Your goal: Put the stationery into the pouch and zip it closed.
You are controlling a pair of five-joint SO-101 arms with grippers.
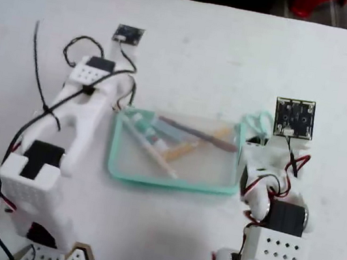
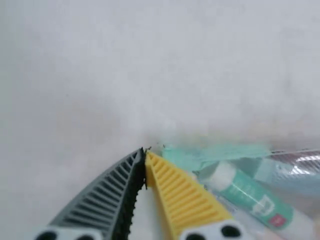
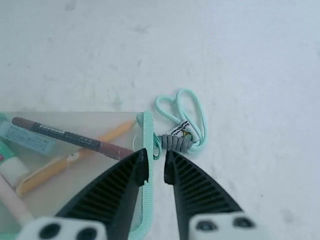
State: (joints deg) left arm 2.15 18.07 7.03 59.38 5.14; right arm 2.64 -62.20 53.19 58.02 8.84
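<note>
Big white desk [image 1: 238,54] with the two white arms on it, the left arm [image 1: 87,113] on one side of the pouch and the right arm [image 1: 274,245] on the other.

In the middle, between them, lies the clear plastic pouch with a mint green border [image 1: 171,184], flat on the desk. The stationery is already inside it, a bunch of sticks lying crosswise over each other. From what I can make out that's a long dark maroon pen [image 3: 75,137], a yellow-orange pencil [image 3: 107,134] under it, and a white glue stick with a green label [image 2: 245,192] up near the left arm's corner.

The left claw [image 2: 145,155] has its grey and yellow fingers pressed together, tips just beside the pouch's mint corner. Can't tell if it's actually nipping anything there.

The right claw [image 3: 156,162] sits at the opposite end. Its black fingers are a little apart, and the mint edge strip runs along the narrow gap between them, close to one finger.

Just past those tips is the small grey zipper pull [image 3: 175,143]. The looped mint cord [image 3: 202,120] tied to it lies on the bare desk outside the pouch.
</note>
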